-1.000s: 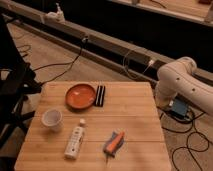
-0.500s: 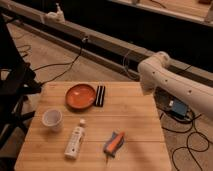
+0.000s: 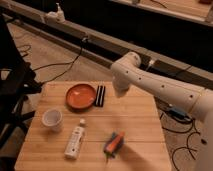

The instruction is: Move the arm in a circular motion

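Table (image 3: 135, 127): filling lower frame.
Arm (image 3: 165, 89): reaching in from right edge.
Gripper (image 3: 120, 91): hanging at centre above table; spread or pressed, cannot tell.

From my remote seat I see the large white robot arm (image 3: 160, 87) cased in a smooth, faintly glossy shell. Its gripper (image 3: 120, 92) hangs over the back edge of the pale, matt wooden slat table (image 3: 140, 125). The round orange-brown bowl (image 3: 81, 96) shines like glaze, and the white squeeze bottle (image 3: 75, 141) looks like smooth plastic.
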